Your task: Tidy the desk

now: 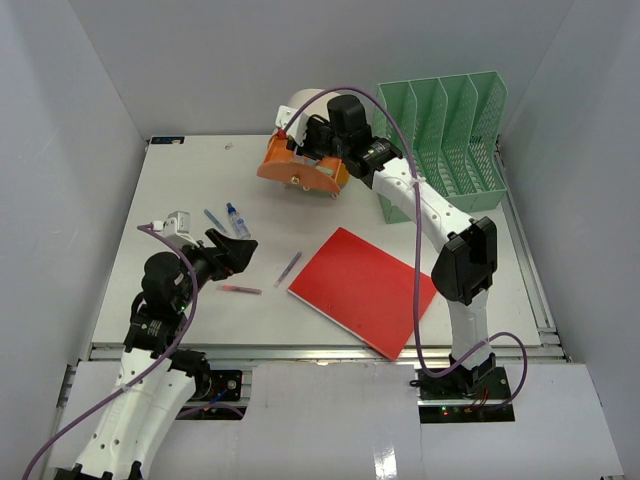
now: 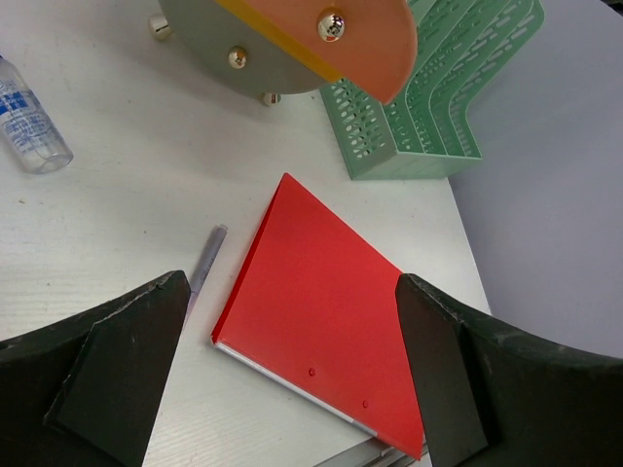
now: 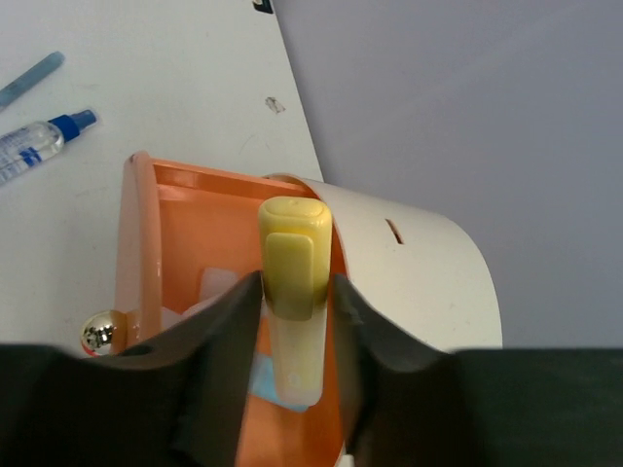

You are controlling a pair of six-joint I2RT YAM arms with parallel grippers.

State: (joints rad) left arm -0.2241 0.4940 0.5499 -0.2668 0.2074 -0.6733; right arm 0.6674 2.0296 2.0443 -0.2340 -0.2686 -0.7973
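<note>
The white desk (image 1: 190,180) holds a red folder (image 1: 365,290) at the front centre and a green file rack (image 1: 450,140) at the back right. An orange and white desk organizer (image 1: 295,170) stands at the back centre. My right gripper (image 1: 315,140) is above it, shut on a yellow highlighter (image 3: 292,282) held over the orange compartment (image 3: 185,233). My left gripper (image 1: 238,250) is open and empty, well above the desk at the left. In the left wrist view the folder (image 2: 331,311) lies between and beyond its fingers (image 2: 127,360).
A grey pen (image 1: 288,268) lies left of the folder, a pink pen (image 1: 240,290) nearer the front. A blue pen (image 1: 216,222) and a small clear bottle (image 1: 237,220) lie beyond my left gripper. White walls enclose the desk. A metal rail (image 1: 300,350) runs along its front.
</note>
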